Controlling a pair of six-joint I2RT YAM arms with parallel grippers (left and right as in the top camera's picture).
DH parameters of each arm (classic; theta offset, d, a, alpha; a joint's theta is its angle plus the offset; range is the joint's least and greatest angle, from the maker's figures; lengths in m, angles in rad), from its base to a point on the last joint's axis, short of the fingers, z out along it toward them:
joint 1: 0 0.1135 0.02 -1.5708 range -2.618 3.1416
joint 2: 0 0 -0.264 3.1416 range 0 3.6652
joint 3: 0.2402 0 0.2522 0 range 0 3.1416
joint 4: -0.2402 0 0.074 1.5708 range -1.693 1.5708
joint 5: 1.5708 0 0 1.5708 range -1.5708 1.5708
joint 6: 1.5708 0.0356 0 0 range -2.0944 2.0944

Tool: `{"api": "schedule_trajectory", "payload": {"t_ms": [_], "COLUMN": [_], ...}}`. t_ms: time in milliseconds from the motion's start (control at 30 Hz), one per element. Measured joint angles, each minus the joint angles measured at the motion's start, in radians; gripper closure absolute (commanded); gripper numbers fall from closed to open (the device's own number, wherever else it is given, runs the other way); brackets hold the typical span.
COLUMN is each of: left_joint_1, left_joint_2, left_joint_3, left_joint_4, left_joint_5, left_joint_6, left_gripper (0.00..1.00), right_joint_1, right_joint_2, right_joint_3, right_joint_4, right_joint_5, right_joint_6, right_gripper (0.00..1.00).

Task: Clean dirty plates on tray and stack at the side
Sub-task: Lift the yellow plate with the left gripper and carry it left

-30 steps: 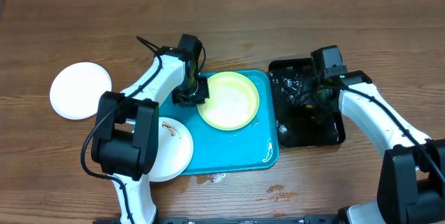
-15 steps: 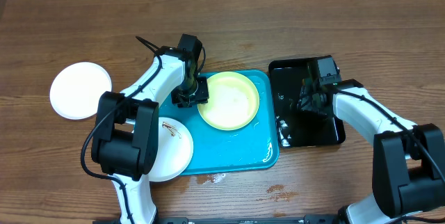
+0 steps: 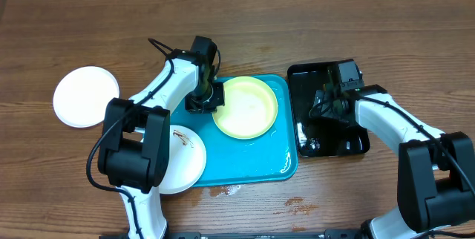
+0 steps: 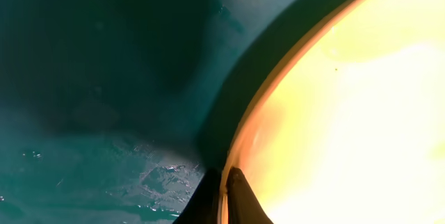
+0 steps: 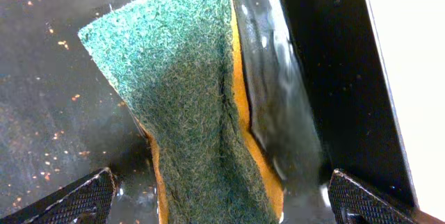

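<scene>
**Overhead view.** A wooden table [image 3: 371, 31] carries a blue tray [image 3: 252, 161] at its middle and a black tray [image 3: 356, 144] just beside it on the right. The yellow-green plate [image 3: 249, 109] lies in the far half of the blue tray. The smeared white plate [image 3: 185, 161] sits at the blue tray's near-left corner, overlapping the rim. It is partly hidden by the left arm, and brown streaks show on its far part. The left white plate [image 3: 85, 96] rests on the bare table, well apart from the blue tray. The left gripper [image 3: 204, 99] is at the left rim of the yellow-green plate. The right gripper [image 3: 330, 107] is low over the black tray. Wet patches show on the blue tray's floor, and brown stains mark the table near its front edge.

**Left wrist view.** The left gripper [image 4: 224, 197] is pinched narrow on the yellow-green plate [image 4: 348, 113], with the rim running down between the two dark fingertips [image 4: 240, 200]. The blue tray [image 4: 104, 78] fills the left of the frame, with droplets on its surface.

**Right wrist view.** A sponge [image 5: 181, 99], green scouring face over a yellow body, stands bent in the wet black tray [image 5: 42, 78]. The right gripper [image 5: 222, 200] is spread wide. Its fingertips [image 5: 76, 200] stand at either side of the sponge with a gap on each side, gripping nothing.
</scene>
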State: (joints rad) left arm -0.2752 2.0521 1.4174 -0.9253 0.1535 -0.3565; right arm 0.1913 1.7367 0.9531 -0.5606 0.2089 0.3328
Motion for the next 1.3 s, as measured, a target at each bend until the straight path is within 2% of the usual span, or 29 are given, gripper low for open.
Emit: {"api": "schedule_trajectory", "payload": {"t_ms": [233,367,567,800,1000,1300], "left_joint_1": [0.0,-0.015,-0.079,-0.214,-0.335,-0.465], "left_joint_2": [0.014,-0.004,-0.095,-0.125,-0.125,-0.125], "left_joint_3": [0.095,0.201,0.241,0.243,0.243,0.243], "left_joint_4": [-0.138,-0.203,-0.22,-0.22,-0.22,-0.22], "left_joint_5": [-0.055,-0.151,-0.292,-0.517,-0.78,-1.067], "left_joint_6": [0.023,0.024,0.023,0.023,0.011,-0.033], "left_gripper": [0.96,0.96,0.96,0.96,0.96,0.96], "right_joint_1": [0.0,0.0,0.0,0.0,0.0,0.0], "right_joint_2": [0.0,0.0,0.0,0.0,0.0,0.0], "right_joint_3": [0.0,0.0,0.0,0.0,0.0,0.0], "right_joint_4": [0.0,0.0,0.0,0.0,0.0,0.0], "right_joint_5": [0.0,0.0,0.0,0.0,0.0,0.0], "right_joint_6": [0.0,0.0,0.0,0.0,0.0,0.0], "right_gripper": [0.0,0.0,0.0,0.0,0.0,0.0]}}
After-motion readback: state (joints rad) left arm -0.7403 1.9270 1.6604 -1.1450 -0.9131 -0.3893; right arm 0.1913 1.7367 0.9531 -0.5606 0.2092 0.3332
